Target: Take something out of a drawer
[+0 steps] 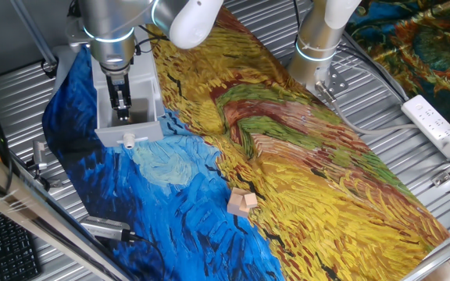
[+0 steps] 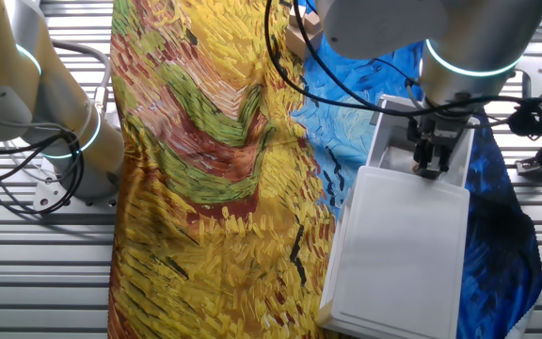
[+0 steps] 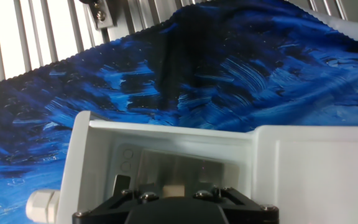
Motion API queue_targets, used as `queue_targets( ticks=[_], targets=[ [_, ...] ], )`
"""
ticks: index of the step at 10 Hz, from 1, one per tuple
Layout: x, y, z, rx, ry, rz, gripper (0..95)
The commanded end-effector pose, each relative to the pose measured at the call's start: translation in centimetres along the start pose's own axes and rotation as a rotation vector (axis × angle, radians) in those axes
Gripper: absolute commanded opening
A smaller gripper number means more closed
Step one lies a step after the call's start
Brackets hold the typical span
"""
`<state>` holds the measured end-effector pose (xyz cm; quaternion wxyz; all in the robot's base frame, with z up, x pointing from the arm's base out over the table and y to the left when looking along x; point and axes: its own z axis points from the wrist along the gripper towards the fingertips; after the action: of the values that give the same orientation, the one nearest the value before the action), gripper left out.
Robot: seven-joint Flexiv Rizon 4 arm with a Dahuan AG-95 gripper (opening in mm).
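The drawer is a pale grey tray with a tiny knob, pulled out of its boxy grey unit. It stands on the blue part of the painted cloth. My gripper reaches straight down into the drawer, and it also shows in the other fixed view. In the hand view the drawer wall and knob fill the lower frame. A small beige block lies between my spread fingers. I cannot tell whether they touch it.
Small wooden blocks lie on the cloth near the front. A second robot arm's base stands at the back right. A white power strip lies on the ribbed metal table at the right.
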<state>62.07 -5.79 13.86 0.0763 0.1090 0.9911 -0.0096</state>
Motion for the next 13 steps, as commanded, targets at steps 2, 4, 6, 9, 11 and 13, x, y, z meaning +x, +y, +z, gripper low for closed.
queue_targets(
  ticks=[2,4,6,9,11,13],
  targets=[
    [0.0,-0.1,-0.1,0.01,-0.001,0.014,0.0],
    [0.0,-0.2,-0.1,0.017,-0.003,0.013,0.0],
    [0.0,-0.2,-0.1,0.02,-0.003,0.014,0.0],
    [-0.1,0.0,-1.1,0.029,0.003,0.014,0.0],
    [-0.2,0.5,-2.6,0.025,0.008,0.023,0.0],
    [0.0,0.9,-4.5,0.023,0.011,0.032,0.0]
  ],
)
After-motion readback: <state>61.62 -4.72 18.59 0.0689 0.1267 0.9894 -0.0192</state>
